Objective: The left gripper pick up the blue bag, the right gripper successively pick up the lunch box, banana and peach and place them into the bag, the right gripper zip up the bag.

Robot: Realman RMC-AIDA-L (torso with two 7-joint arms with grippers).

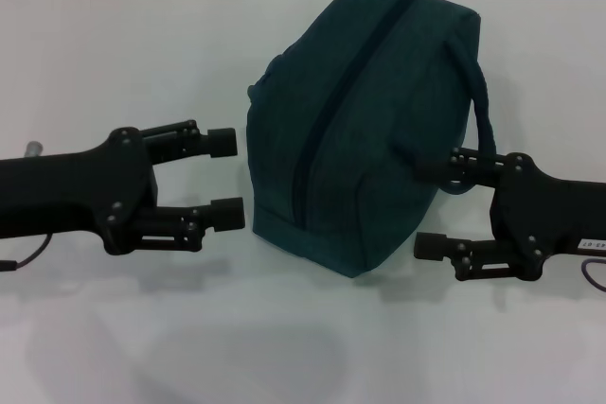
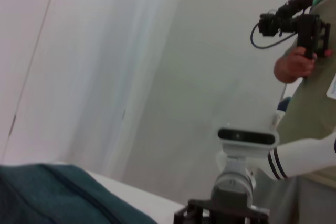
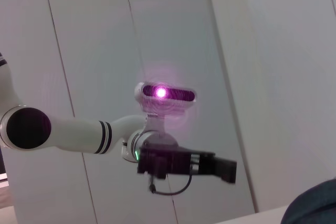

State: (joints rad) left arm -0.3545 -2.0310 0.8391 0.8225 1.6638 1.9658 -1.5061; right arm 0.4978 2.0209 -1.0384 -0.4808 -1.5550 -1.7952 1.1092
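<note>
White tabletop, with the blue bag (image 1: 365, 130) standing zipped in the middle. I have the left gripper (image 1: 227, 177) spread wide just beside its left flank, and the right gripper (image 1: 434, 207) equally wide at its right side. No food showing; I judge packing finished, so next I back both arms away.

1 blue bag (image 1: 365, 130), 2 grippers: left gripper (image 1: 227, 177), right gripper (image 1: 431, 207)
</note>
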